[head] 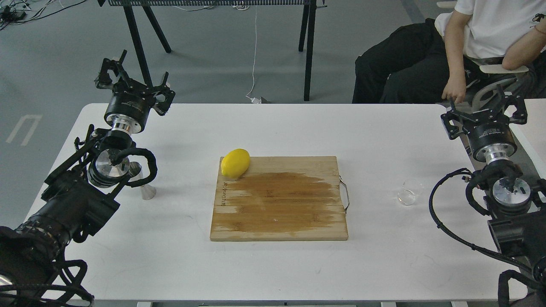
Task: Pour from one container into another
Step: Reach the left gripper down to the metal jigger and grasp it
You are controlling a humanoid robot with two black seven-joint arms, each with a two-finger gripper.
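A small clear glass cup (pixel 407 194) stands on the white table right of the cutting board. The steel jigger (pixel 145 184) stands at the table's left, partly hidden behind my left arm's wrist. My left gripper (pixel 130 81) is raised above the table's far left corner, fingers spread open and empty, well beyond the jigger. My right gripper (pixel 486 110) hovers at the far right edge, fingers spread open and empty, up and to the right of the cup.
A bamboo cutting board (pixel 279 200) with a metal handle lies mid-table, a yellow lemon (pixel 235 163) on its far left corner. A seated person (pixel 465 47) is beyond the right far corner. Black stand legs (pixel 308 51) rise behind the table.
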